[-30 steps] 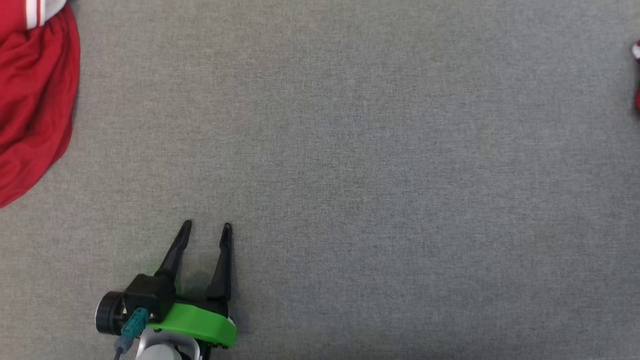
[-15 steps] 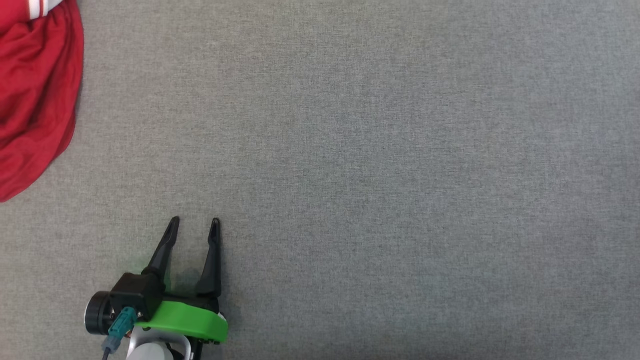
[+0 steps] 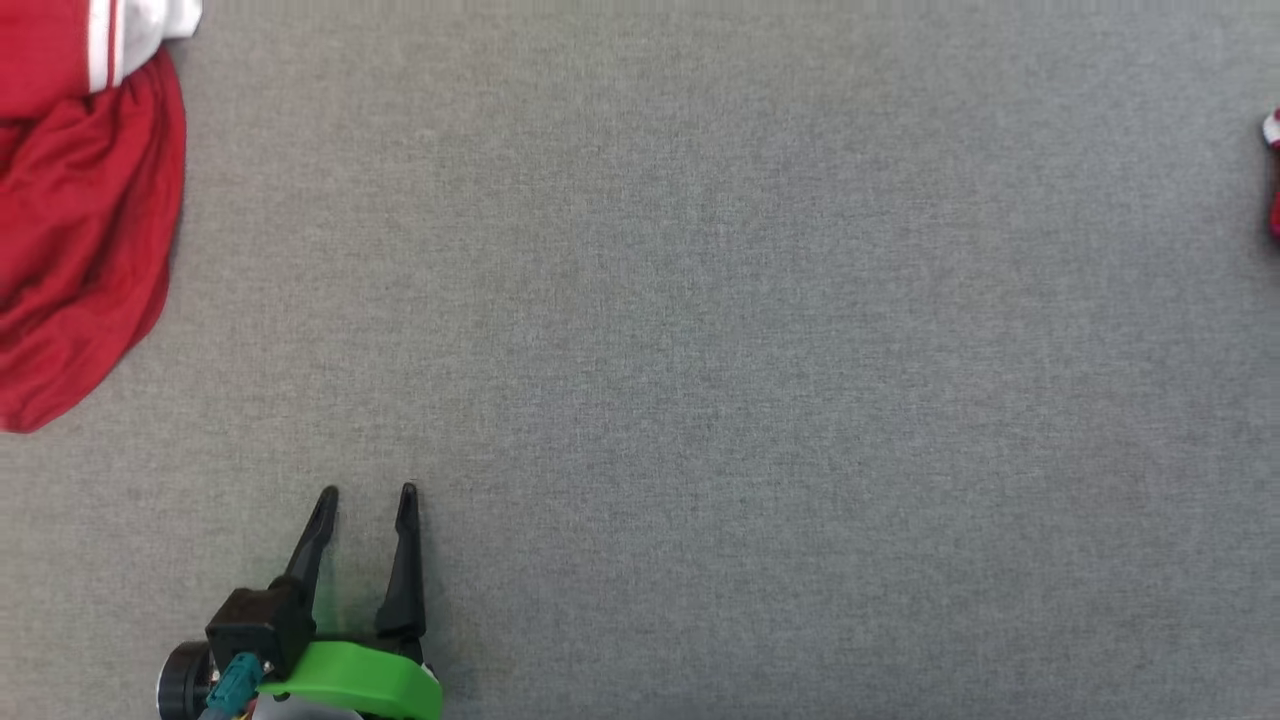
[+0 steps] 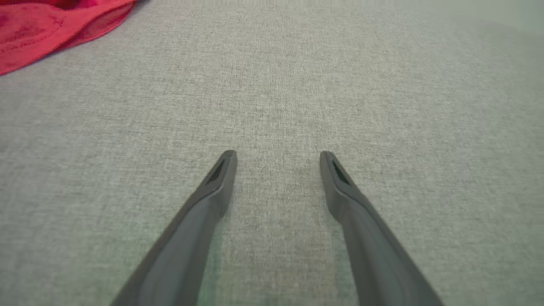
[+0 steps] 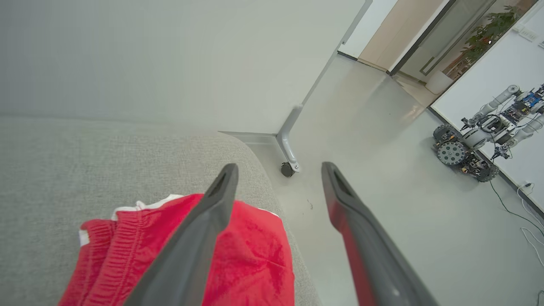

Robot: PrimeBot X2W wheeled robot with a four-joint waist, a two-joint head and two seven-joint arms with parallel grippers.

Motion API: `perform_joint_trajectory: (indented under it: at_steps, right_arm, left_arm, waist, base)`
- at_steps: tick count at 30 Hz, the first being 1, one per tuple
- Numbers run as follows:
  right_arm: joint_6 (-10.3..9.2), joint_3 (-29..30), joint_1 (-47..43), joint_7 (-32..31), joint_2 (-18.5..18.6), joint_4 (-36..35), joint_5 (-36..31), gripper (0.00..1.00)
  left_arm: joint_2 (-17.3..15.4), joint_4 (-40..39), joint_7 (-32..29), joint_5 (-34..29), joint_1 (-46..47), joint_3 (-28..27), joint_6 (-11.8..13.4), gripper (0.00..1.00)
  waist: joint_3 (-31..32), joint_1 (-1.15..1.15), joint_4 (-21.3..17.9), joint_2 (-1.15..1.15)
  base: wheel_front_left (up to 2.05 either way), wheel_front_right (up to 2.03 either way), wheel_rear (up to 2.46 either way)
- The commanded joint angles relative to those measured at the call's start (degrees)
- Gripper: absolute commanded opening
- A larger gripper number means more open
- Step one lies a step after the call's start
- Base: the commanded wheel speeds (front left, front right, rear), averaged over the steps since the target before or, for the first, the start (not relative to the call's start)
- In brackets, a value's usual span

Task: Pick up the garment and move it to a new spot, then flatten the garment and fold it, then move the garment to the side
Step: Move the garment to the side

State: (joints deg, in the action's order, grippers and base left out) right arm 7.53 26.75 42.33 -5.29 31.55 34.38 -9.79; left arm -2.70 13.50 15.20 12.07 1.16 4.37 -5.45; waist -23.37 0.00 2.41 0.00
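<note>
On the grey table [image 3: 700, 300], a red garment [image 3: 80, 230] lies at the left edge, a second red garment [image 5: 250, 255] sits at a rounded corner under the wide, empty right claw [image 5: 278, 170], and the left claw [image 3: 365, 492], also wide, points across bare table.

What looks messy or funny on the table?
Nothing is spilled or broken. One red garment lies right by the table's rounded corner, close to the drop to the floor. A second red garment lies rumpled at the left side of the table, running out of the head view.
</note>
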Motion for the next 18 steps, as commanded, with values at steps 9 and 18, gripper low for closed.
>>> perform_joint_trajectory:
  at_steps: [9, 18]
  right_arm:
    - [-0.09, -7.21, -17.51, 14.90, -7.68, -9.03, 8.79, 1.00]
    - [-0.10, -10.45, -35.99, 20.36, -20.35, -19.00, 8.51, 1.00]
  left_arm:
    - [-0.40, -3.38, -0.07, 2.66, -7.20, -1.45, 2.91, 1.00]
    - [-0.39, -3.92, -0.07, 2.00, -12.41, -1.38, 3.51, 1.00]
  waist:
    - [19.37, 0.00, 0.15, 0.00]
    - [26.13, 0.00, -1.82, 0.00]
  base:
    - [0.00, 0.00, 0.00]
    - [0.00, 0.00, 0.00]
